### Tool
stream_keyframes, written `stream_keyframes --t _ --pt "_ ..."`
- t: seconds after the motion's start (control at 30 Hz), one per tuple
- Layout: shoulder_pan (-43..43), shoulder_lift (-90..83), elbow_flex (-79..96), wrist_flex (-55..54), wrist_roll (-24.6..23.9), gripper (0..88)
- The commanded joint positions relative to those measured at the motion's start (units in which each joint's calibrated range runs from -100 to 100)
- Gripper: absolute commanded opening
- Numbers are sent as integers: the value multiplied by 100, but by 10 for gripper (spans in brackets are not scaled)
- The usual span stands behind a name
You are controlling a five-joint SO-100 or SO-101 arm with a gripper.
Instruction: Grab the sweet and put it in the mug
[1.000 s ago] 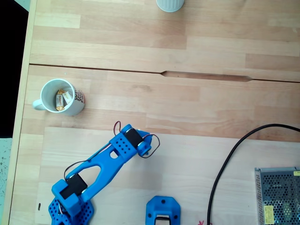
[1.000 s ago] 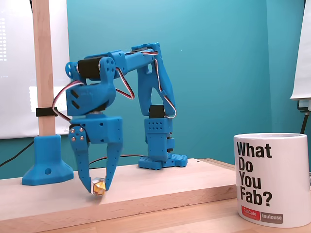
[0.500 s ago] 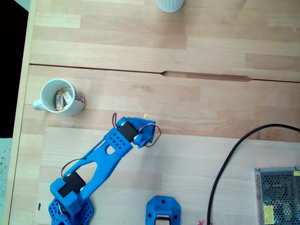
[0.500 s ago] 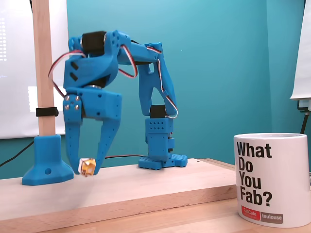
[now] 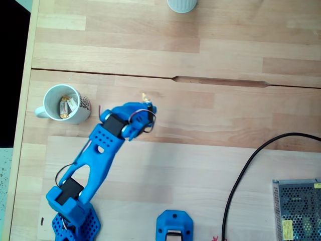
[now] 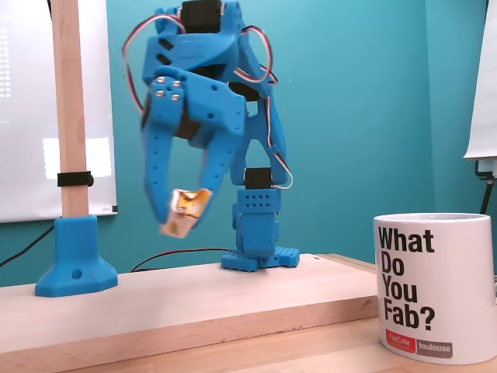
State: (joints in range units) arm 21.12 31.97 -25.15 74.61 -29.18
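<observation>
My blue gripper [image 6: 183, 218] hangs high above the lower table, shut on the sweet [image 6: 185, 210], a small cream and yellow wrapped candy tilted between the fingers. In the top-down fixed view the gripper [image 5: 145, 108] is to the right of the mug [image 5: 83, 104], with the sweet's yellowish end [image 5: 145, 102] peeking out at its tip. The white mug stands on the lower table with a reddish pattern on its side and other sweets [image 5: 65, 104] inside. Seen from the side, the mug [image 6: 431, 287] stands at the front right, printed "What Do You Fab?".
A plain pale cup [image 5: 181, 4] stands at the top edge. A black cable [image 5: 241, 170] and a metal mesh box [image 5: 297, 210] lie at the lower right. A blue stand [image 5: 174, 227] holds a wooden post [image 6: 68, 116]. The raised board's edge [image 6: 233, 322] runs in front of the arm.
The gripper has risen from the board with the sweet in it and swung toward the mug: left and up in the top-down view, rightward in the side view.
</observation>
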Motion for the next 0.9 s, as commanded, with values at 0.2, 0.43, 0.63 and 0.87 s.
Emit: stream_keyframes --t 0.2,0.43,0.63,0.87 --pt "-289 -228 -394 79 -15 63" --pt "-304 -306 -402 660 -44 63" --pt "-369 -658 -402 724 -15 63" --pt "-515 -1028 -358 813 -10 63"
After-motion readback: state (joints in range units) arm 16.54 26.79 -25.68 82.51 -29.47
